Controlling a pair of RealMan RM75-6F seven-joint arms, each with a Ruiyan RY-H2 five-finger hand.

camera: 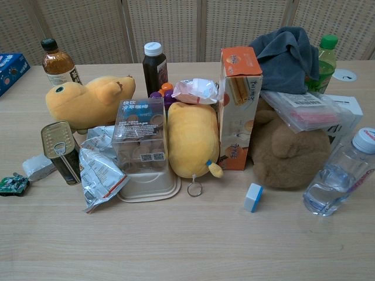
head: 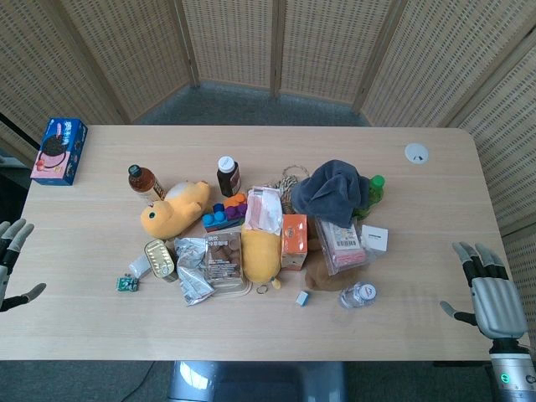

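1. Left hand hovers spread and empty at the worktop edge, nearest the green circuit board.
2. Right hand likewise spread, empty, nearest the plastic bottle.
3. Clear box bears Chinese writing; blue Oreo box lies far left.

Both hands open, fingers spread

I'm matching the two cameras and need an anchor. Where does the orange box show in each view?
Head view: the orange box stands mid-pile, right of the yellow plush.
Chest view: the same box stands upright at centre, tallest in front.
Shared landmark: the grey cloth, behind and right of it.
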